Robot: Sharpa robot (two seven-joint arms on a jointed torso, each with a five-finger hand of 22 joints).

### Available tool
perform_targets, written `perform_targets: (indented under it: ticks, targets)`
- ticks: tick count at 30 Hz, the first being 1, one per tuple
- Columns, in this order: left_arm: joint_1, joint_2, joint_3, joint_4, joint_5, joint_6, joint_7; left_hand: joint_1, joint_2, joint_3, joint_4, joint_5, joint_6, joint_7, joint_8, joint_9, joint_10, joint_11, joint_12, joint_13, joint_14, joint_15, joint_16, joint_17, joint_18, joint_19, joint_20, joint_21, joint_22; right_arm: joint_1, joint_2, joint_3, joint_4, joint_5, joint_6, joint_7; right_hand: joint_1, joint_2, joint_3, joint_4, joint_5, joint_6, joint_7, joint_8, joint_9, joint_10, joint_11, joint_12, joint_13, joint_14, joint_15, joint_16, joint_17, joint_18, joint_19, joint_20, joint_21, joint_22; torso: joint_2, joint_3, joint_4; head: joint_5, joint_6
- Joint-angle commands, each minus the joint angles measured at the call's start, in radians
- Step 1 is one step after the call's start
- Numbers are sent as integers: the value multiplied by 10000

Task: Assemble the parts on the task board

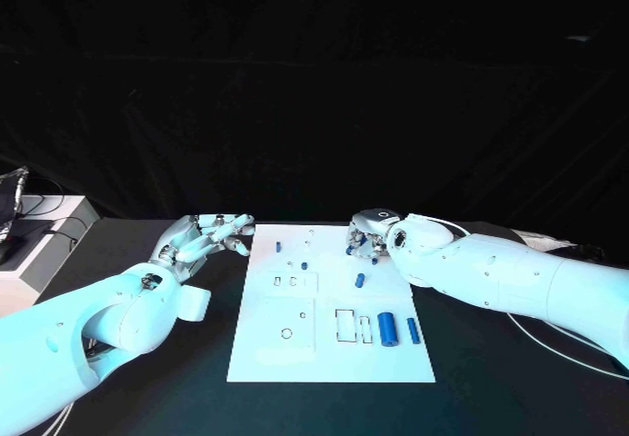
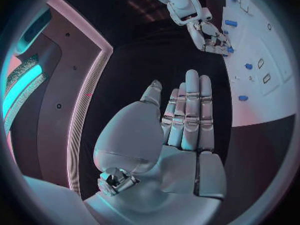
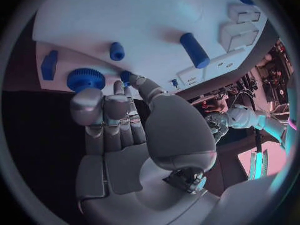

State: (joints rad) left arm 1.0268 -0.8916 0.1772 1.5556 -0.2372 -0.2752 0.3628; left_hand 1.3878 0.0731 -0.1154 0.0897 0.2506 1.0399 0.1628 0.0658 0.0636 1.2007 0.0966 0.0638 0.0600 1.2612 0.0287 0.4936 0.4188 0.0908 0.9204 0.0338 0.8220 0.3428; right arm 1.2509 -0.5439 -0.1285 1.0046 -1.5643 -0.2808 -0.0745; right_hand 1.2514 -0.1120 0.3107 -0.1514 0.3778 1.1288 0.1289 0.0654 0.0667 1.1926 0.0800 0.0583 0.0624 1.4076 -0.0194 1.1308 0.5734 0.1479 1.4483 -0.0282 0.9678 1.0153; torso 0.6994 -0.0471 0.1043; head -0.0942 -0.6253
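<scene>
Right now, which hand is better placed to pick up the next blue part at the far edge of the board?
The right hand: its fingertips already touch a small blue part there. The left hand is open beside the task board.

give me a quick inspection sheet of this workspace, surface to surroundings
surface: black table, bare where it shows.
job's things: white board mid-table; blue cylinder and slimmer blue pin lie near its front right; a blue gear sits by the right fingertips.
clutter: nothing seen.
robot hands: left robot hand open, fingers straight, off the board's left edge; right robot hand over the board's far right, fingertips on a small blue piece, grip unclear.
cables: white cable on the table right of the board.
surroundings: black curtain behind; pale cabinet at left.
</scene>
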Motion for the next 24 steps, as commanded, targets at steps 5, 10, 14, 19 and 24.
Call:
perform_targets:
  ticks: [5, 10, 14, 19, 24]
  targets:
    - [3, 17, 9, -11, -51, 218, -9, 3, -76, 67, -19, 5, -52, -22, -25, 2, -70, 29, -37, 6, 2, -4, -33, -10, 75, -63, 29, 34, -9, -11, 44, -2, -53, -192, 130, -99, -58, -48, -141, 65, -71, -83, -21, -34, 4, -152, 31, 2, -11, -32, 46, 76, -80, 277, 142, -4, -388, 160, 35, -21, 16, -6, -15]
    - [3, 10, 9, -12, -52, 227, -27, -10, -89, 73, -15, 1, -69, -15, -26, 2, -87, 36, -37, 6, 0, 0, -34, -24, 77, -64, 32, 41, -23, -12, 49, -2, -39, -188, 125, -78, -20, -50, -256, 137, -101, -94, -41, -34, 4, -172, 31, 0, -10, -43, 45, 83, -128, 279, 230, -2, -688, 408, 46, -35, 16, -19, -26]
    - [3, 12, 9, -16, -52, 226, -58, -15, -99, 72, -17, -2, -95, 2, -28, 1, -115, 47, -38, 6, -2, 5, -34, -31, 77, -66, 35, 44, -32, -12, 62, -2, -17, -137, 129, -60, -14, -44, -290, 186, -143, -104, -67, -31, 5, -185, 25, 4, -6, -39, 33, 80, -158, 279, 302, -7, -960, 641, 53, -41, 25, -24, -41]
    - [3, 20, 9, -29, -52, 249, -94, -19, -104, 70, -16, -4, -104, 12, -31, 0, -124, 52, -40, 6, -3, 7, -34, -32, 77, -66, 35, 44, -33, -12, 79, -1, -16, -88, 138, -51, -21, -58, -340, 223, -147, -142, -68, -34, 4, -198, 29, 3, -9, -39, 42, 70, -169, 281, 332, -6, -1095, 745, 56, -55, 38, -39, -49]
    - [3, 30, 9, -64, -52, 261, -112, -20, -97, 75, -20, -13, -100, 5, -21, 4, -123, 51, -34, 8, -8, 10, -35, -40, 79, -69, 39, 46, -43, -12, 126, -1, -60, -69, 152, -47, 53, -18, -343, 235, -149, -114, -53, -33, 6, -168, 27, -1, -10, -32, 37, 68, -175, 284, 384, -4, -1272, 911, 66, -64, 43, -43, -39]
